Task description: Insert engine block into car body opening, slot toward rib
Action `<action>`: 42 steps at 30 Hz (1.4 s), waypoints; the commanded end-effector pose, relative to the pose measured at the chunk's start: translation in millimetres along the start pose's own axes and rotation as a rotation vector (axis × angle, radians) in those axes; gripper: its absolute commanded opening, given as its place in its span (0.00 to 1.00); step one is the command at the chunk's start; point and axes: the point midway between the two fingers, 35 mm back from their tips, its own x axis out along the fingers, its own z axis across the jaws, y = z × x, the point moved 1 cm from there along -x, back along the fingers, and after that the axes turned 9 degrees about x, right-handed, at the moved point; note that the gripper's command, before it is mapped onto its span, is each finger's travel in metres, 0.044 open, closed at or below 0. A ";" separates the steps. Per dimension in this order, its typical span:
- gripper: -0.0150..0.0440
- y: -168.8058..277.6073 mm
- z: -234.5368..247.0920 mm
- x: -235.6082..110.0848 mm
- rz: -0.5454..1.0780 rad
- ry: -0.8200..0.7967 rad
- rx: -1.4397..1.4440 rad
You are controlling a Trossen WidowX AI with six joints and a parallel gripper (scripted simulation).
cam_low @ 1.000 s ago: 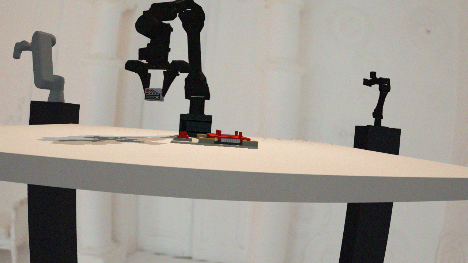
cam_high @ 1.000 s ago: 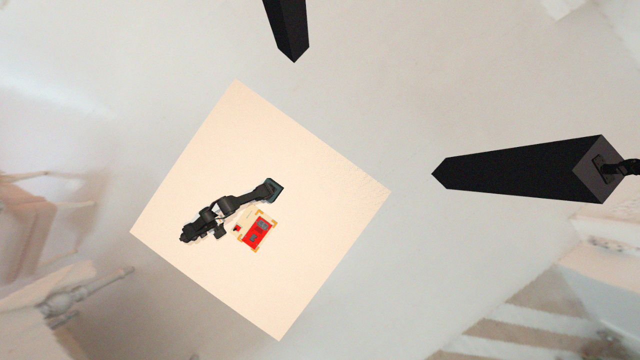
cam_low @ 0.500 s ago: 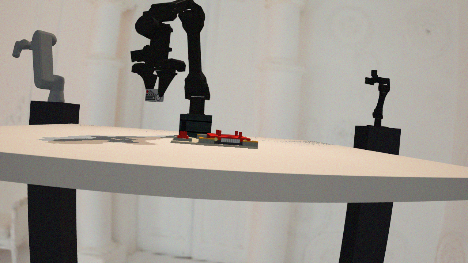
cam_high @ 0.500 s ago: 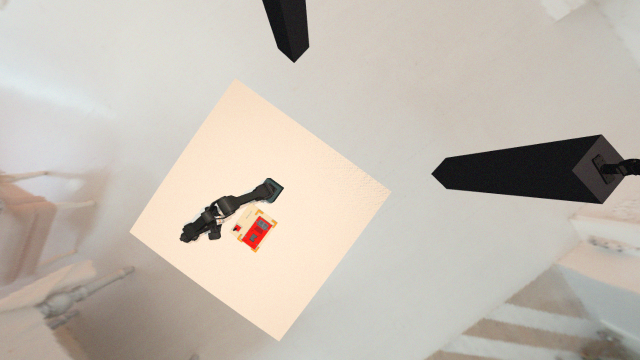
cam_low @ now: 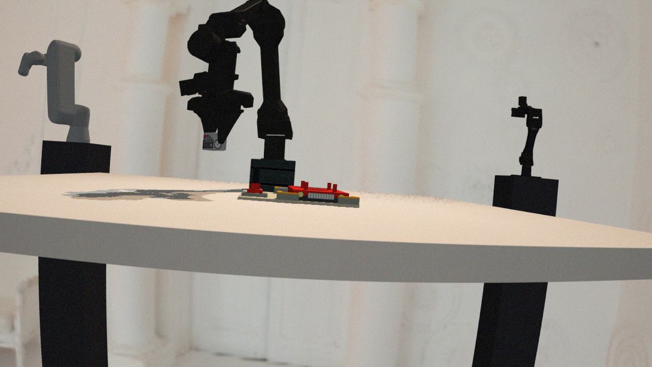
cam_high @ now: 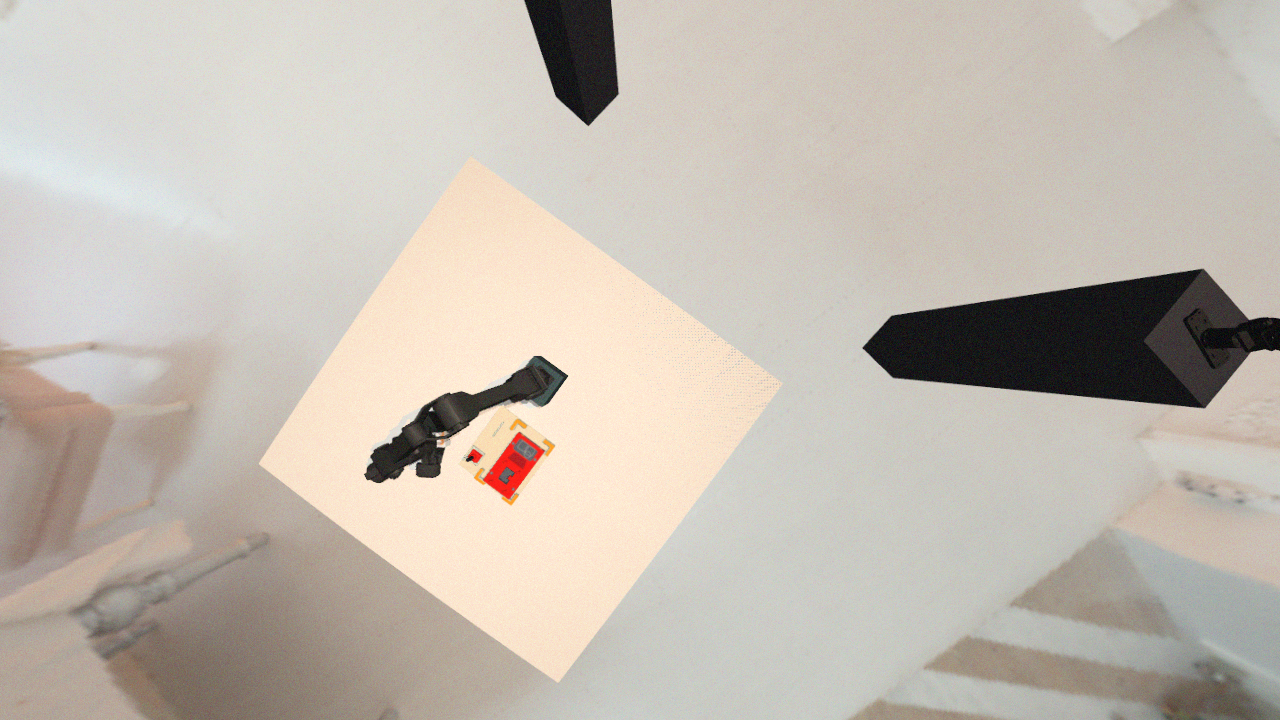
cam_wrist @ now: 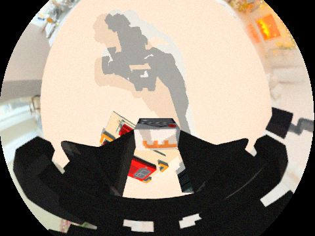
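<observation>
Pincer (cam_low: 216,139) is clamped on the engine block (cam_low: 213,141), a small pale boxy piece held high above the desk (cam_low: 319,237), off to one side of the red car body (cam_low: 314,190) on its tan base plate (cam_low: 351,201). In the wrist view the block (cam_wrist: 157,136) sits between the fingers with the car body (cam_wrist: 140,168) below it. Block looks rigid, light, smooth-sided, probably slippery; flat opposite faces are the sensible hold. Slot side and rib too small to tell. Insertion not yet started.
</observation>
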 end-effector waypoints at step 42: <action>0.25 1.1 -1.8 67.1 0.005 0.009 0.006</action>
